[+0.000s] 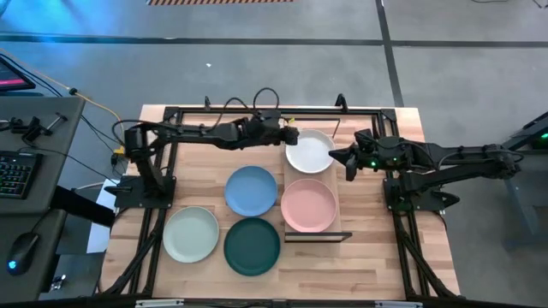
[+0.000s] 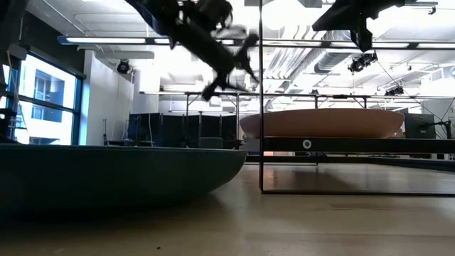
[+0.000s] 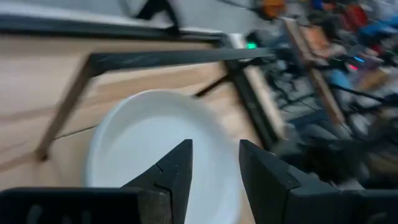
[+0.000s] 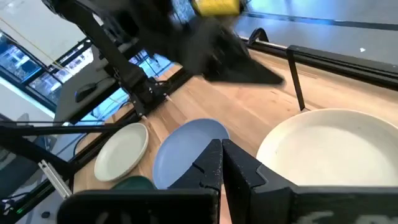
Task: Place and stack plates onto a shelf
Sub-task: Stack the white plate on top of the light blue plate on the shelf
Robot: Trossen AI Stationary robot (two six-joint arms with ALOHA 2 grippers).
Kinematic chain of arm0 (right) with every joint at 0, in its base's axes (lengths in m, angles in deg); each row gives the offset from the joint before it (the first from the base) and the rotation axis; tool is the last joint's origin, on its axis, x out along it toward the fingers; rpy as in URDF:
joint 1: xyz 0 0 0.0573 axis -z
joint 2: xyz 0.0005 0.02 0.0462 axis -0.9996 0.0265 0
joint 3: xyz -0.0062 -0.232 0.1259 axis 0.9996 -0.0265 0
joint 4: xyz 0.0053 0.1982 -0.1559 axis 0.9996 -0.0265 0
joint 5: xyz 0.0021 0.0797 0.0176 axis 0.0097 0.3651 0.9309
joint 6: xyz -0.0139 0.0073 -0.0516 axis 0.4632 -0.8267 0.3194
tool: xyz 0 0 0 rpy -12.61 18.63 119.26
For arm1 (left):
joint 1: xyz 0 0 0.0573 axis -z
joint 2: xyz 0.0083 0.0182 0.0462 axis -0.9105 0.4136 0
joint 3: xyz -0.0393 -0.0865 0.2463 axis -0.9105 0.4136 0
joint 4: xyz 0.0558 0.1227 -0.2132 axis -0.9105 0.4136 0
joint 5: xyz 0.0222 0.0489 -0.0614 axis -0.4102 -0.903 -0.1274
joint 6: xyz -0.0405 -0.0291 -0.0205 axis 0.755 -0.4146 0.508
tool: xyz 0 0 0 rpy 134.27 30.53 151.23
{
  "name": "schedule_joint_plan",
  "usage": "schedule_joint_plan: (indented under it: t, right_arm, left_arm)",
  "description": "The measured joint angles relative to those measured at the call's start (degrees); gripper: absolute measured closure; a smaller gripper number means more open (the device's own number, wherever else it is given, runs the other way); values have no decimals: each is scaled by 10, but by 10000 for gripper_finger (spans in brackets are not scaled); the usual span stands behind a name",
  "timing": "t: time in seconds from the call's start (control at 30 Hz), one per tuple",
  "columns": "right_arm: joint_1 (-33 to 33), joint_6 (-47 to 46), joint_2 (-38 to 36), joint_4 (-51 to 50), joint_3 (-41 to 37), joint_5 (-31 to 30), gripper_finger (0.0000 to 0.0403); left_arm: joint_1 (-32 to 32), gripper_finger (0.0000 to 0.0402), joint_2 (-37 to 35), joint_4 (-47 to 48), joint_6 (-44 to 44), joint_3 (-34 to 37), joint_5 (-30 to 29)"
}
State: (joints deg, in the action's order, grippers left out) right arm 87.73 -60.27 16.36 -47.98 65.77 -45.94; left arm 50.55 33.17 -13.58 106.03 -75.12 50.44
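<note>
Plates on shelf [image 1: 336, 198]: white plate [image 1: 308, 151], pink plate [image 1: 308, 205], white behind pink.
Left on table: blue plate [image 1: 251, 190], teal plate [image 1: 253, 245], green plate [image 1: 191, 234].
Left gripper [image 1: 289, 135]: fingers apart, empty, at white plate's rim.
Right gripper [image 1: 338, 156]: clenched, empty, beside white plate; contact prob. none.

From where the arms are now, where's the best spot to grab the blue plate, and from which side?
Grip the blue plate by its raised rim, pinching the lip from above. It lies flat on the tabletop, so only the edge offers a hold. The far-left part of the rim looks freest: the shelf and dark teal plate crowd the other sides. The left end effector is probably nearer.
</note>
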Motion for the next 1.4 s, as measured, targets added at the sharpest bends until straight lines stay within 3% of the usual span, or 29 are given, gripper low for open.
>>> schedule_joint_plan:
  t: [0.27, 0.47, 0.6, 0.8, 0.9, 1.07, 1.4]
  right_arm:
    - [0, -2, -7, -72, 0, 28, 402]
    - [0, -49, 12, -225, 0, 16, 402]
    - [4, -72, 32, -305, -6, -26, 402]
    - [55, -131, 13, -179, -147, 18, 403]
    - [88, -166, -4, -68, -192, 34, 403]
    - [135, -172, -2, -6, -206, 1, 403]
    - [198, -178, 43, 46, -206, 11, 403]
  left_arm:
    - [80, 279, -120, 9, -142, 14, 28]
    - [154, 279, -216, 2, -189, 99, -54]
    - [177, 279, -271, -88, -177, 188, -89]
    - [178, 279, -328, -223, -176, 277, -83]
    - [178, 280, -346, -219, -189, 287, -83]
    - [178, 280, -356, -220, -201, 287, -83]
    - [176, 280, -355, -214, -200, 287, -83]
